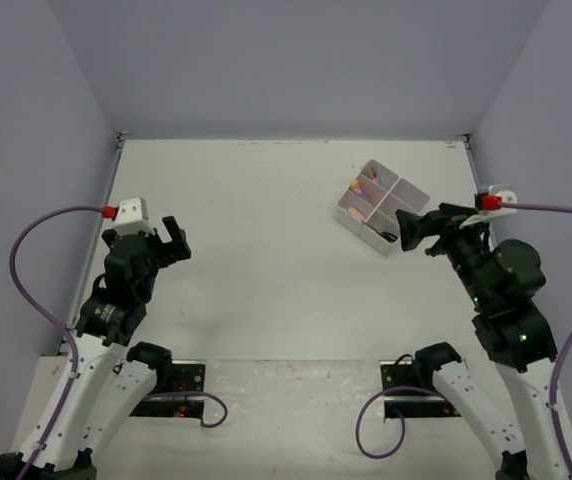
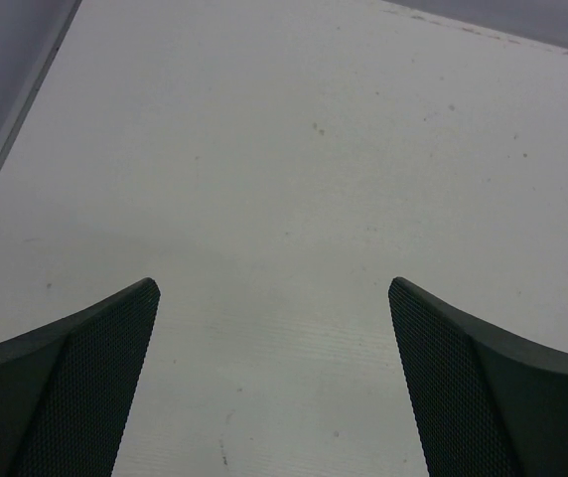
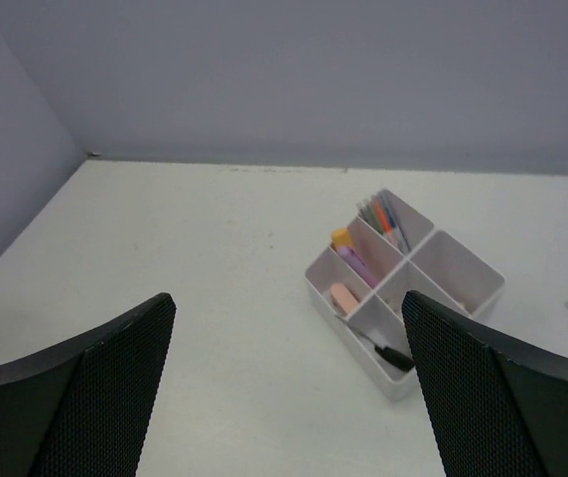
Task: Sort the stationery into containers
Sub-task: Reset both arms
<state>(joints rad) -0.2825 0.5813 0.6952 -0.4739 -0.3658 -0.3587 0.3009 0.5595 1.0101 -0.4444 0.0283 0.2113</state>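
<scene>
Stationery (image 1: pixel 364 196) lies inside the white divided box (image 1: pixel 413 192), which the top external view shows on the desk (image 1: pixel 266 220) toward its far right corner, turned like a diamond. The right gripper (image 1: pixel 406 228) hangs just beside the box's near corner; it does not touch the box. The left gripper (image 1: pixel 173 240) hovers near the desk's left edge, well apart from the box, its jaws spread.

Seen from the left wrist, the left gripper (image 2: pixel 274 288) stands wide apart with nothing between its fingers (image 2: pixel 95 378), only bare desk (image 2: pixel 294 149) beneath.

Seen from the right wrist, the right gripper (image 3: pixel 289 298) is likewise spread wide and holds nothing. Beyond it sits the box (image 3: pixel 473 298). Its far compartment holds coloured pens (image 3: pixel 383 214). The left compartment holds a pink eraser, and the next one an orange-capped marker (image 3: pixel 342 238) and a purple marker (image 3: pixel 358 266). A black handle (image 3: pixel 393 356) lies in the near compartment.
</scene>
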